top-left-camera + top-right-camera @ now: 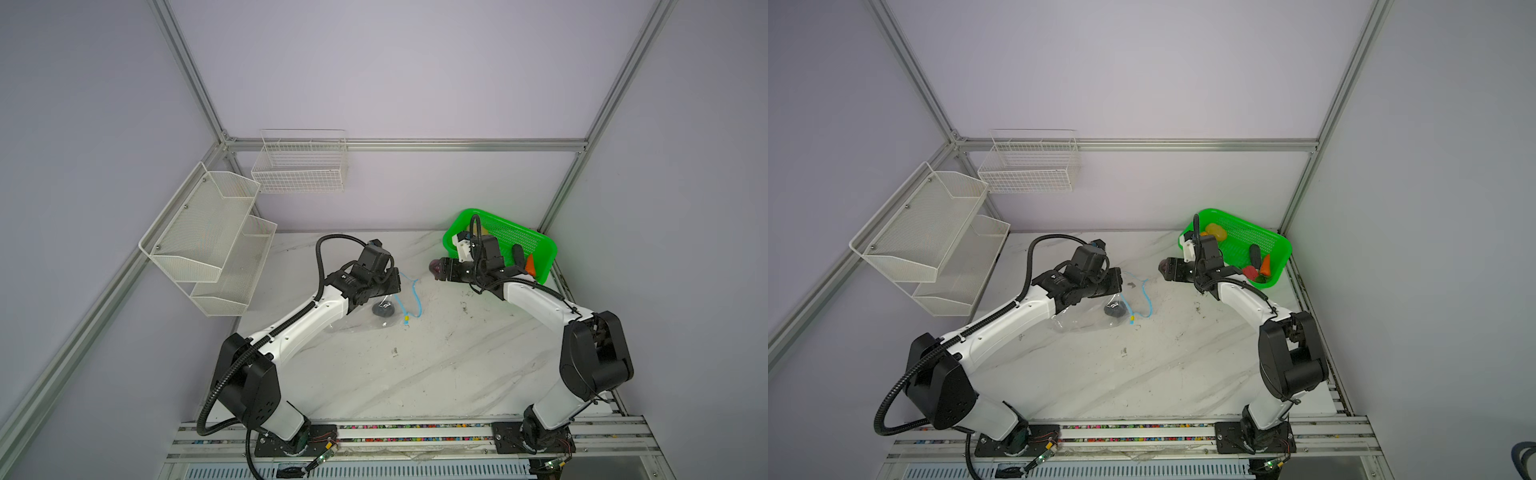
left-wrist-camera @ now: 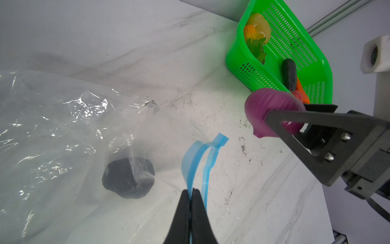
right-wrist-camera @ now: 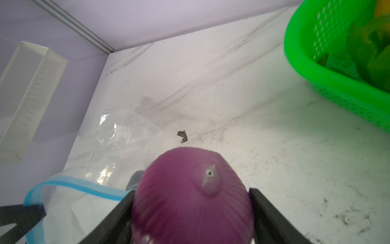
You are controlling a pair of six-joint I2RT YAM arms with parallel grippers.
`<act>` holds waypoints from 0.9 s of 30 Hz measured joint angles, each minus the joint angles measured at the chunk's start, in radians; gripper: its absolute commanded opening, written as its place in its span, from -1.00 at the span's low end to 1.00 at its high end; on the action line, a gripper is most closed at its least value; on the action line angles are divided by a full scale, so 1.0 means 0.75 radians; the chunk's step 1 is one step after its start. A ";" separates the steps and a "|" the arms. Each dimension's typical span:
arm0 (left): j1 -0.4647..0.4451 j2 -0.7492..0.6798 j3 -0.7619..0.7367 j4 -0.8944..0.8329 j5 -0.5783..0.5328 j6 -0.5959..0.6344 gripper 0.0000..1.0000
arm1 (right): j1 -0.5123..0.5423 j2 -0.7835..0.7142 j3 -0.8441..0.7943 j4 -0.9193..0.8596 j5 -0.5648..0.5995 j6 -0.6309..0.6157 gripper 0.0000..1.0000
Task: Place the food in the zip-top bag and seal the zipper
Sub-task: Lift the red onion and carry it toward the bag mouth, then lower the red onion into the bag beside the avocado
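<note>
The clear zip-top bag (image 1: 353, 322) (image 1: 1079, 322) (image 2: 52, 126) lies crumpled on the marble table with one dark food piece (image 1: 383, 309) (image 1: 1115, 309) (image 2: 128, 177) inside. Its blue zipper (image 1: 417, 297) (image 1: 1145, 295) (image 2: 196, 156) (image 3: 80, 186) loops open, with a yellow slider (image 1: 406, 319) (image 1: 1132, 319) at the near end. My left gripper (image 2: 191, 191) (image 1: 397, 284) is shut on one zipper strip and lifts it. My right gripper (image 3: 192, 192) (image 1: 439, 270) (image 1: 1166, 268) hovers between basket and bag, shut on a purple food piece (image 2: 274, 114) (image 3: 192, 196).
The green basket (image 1: 461, 220) (image 1: 1208, 212) (image 2: 240, 42) (image 3: 306, 63) stands at the back right corner and holds yellow (image 1: 1216, 230), dark green (image 1: 1254, 253), orange carrot (image 1: 1265, 264) and red (image 1: 1250, 272) food. White mesh shelves (image 1: 208, 232) and a wire basket (image 1: 299, 166) hang on the walls.
</note>
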State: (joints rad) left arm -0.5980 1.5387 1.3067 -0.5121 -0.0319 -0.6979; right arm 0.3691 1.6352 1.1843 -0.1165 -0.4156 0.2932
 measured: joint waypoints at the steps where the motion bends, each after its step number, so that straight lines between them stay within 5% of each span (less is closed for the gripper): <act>1: 0.001 0.000 0.000 0.000 -0.001 0.000 -1.00 | 0.016 -0.010 -0.011 0.003 -0.018 0.005 0.24; 14: 0.000 -0.001 0.000 0.000 -0.004 -0.001 -1.00 | 0.178 -0.234 -0.228 0.139 -0.170 0.116 0.24; 27: 0.001 -0.030 -0.014 0.002 -0.003 -0.014 -1.00 | 0.284 -0.132 -0.301 0.283 -0.189 0.196 0.23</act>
State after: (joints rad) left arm -0.5976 1.5166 1.2964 -0.5110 -0.0341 -0.7086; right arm 0.5823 1.5364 0.9585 0.0956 -0.5575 0.4400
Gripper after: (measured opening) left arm 0.047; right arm 0.777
